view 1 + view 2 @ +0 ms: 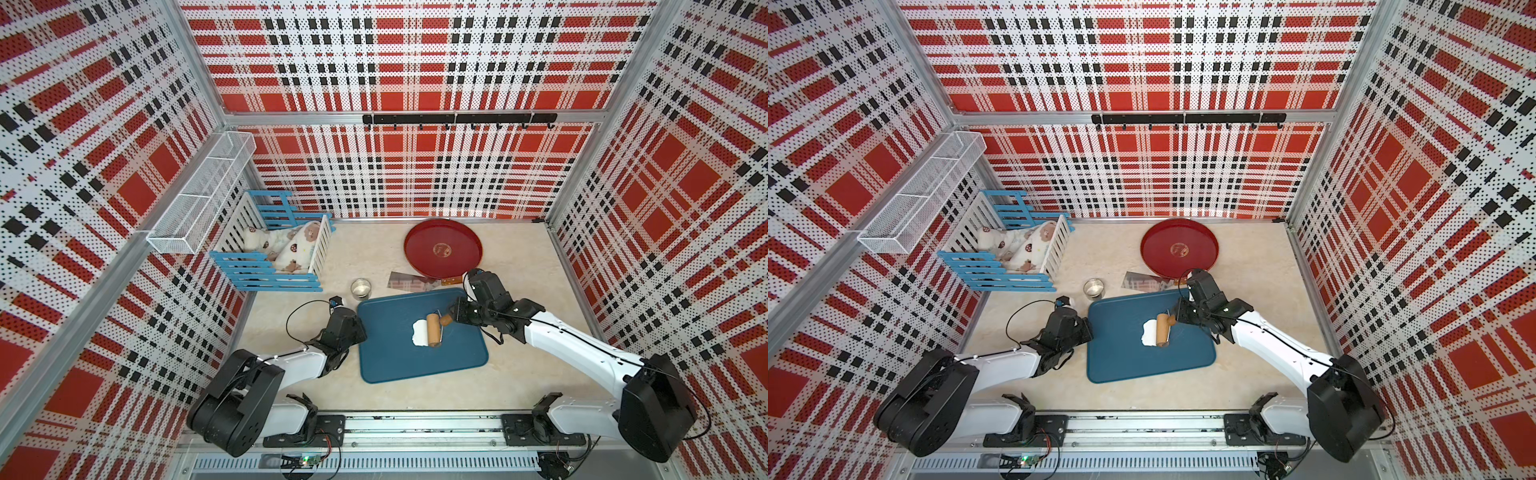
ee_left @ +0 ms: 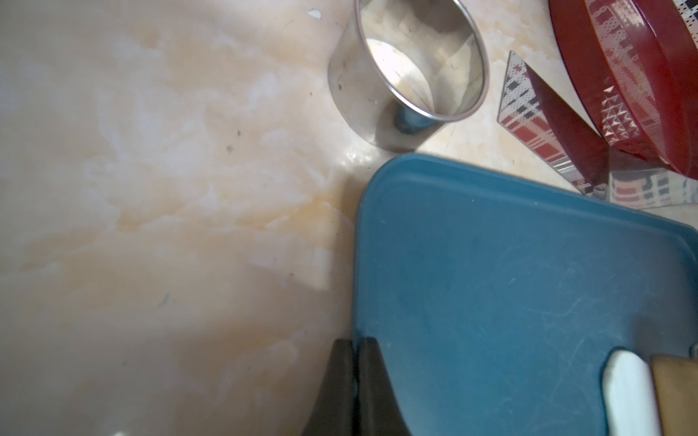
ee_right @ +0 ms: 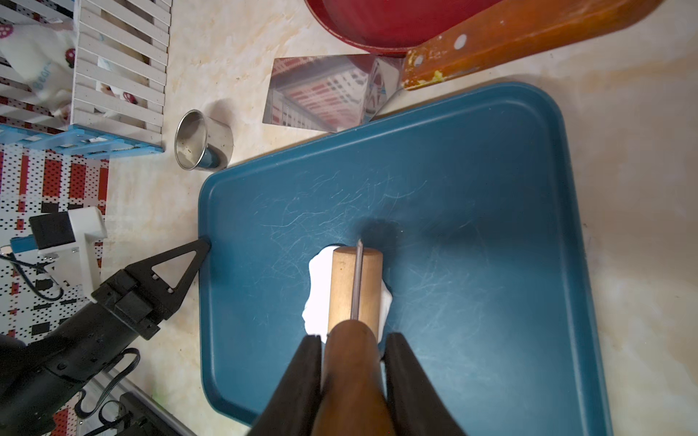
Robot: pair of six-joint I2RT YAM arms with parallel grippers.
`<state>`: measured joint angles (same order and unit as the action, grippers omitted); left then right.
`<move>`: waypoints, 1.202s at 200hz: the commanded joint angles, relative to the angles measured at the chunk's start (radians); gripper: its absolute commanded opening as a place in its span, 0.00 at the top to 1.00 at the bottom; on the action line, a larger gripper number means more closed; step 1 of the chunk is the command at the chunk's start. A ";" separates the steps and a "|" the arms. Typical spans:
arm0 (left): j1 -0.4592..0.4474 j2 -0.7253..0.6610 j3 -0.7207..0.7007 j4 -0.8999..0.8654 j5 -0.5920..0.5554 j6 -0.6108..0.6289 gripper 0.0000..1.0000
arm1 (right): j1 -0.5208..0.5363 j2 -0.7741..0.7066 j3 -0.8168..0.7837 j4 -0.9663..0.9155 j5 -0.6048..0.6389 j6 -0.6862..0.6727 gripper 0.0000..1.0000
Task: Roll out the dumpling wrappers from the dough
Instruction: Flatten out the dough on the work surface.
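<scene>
Wooden roller (image 3: 355, 287) on ragged white dough (image 3: 315, 298), blue tray (image 3: 472, 170) centre; my right gripper (image 3: 353, 347) pinches its handle (image 3: 351, 377); left gripper (image 2: 355, 347), pressed together, likely steadies tray edge.

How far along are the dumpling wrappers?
Done: the dough lies partly flattened on the blue tray. In hand: the right gripper holds the wooden roller on it; the left gripper, shut, sits at the tray's edge. Left: no round wrappers yet; the steel cup stands untouched.

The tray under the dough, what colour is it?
Dark teal blue; the tray shows best in the right wrist view.
</scene>
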<state>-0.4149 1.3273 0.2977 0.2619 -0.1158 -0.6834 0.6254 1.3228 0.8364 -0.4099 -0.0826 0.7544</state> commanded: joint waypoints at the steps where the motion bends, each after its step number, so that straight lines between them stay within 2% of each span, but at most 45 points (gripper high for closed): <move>1: 0.026 -0.025 -0.006 0.046 -0.055 -0.027 1.00 | 0.062 0.160 -0.077 -0.226 0.054 -0.028 1.00; 41: 0.027 -0.029 -0.002 0.037 -0.069 -0.030 1.00 | 0.061 0.144 -0.072 -0.252 0.090 -0.029 1.00; 89: 0.055 -0.028 -0.003 0.040 -0.077 -0.033 1.00 | -0.042 0.026 -0.095 -0.345 0.123 -0.074 1.00; 114: 0.059 -0.024 -0.002 0.052 -0.064 -0.030 1.00 | -0.056 -0.003 -0.099 -0.365 0.130 -0.081 1.00; 185: 0.059 -0.016 -0.008 0.069 -0.041 -0.033 1.00 | -0.054 0.043 -0.115 -0.297 0.067 -0.069 1.00; 221: 0.059 -0.011 -0.003 0.074 -0.032 -0.034 1.00 | 0.027 0.131 -0.109 -0.241 0.041 -0.034 1.00; 240: 0.059 -0.014 -0.002 0.069 -0.033 -0.033 1.00 | 0.037 0.156 -0.114 -0.224 0.040 -0.026 1.00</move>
<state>-0.3862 1.3212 0.2939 0.2634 -0.0856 -0.6834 0.6243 1.3369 0.8307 -0.3813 -0.0967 0.7601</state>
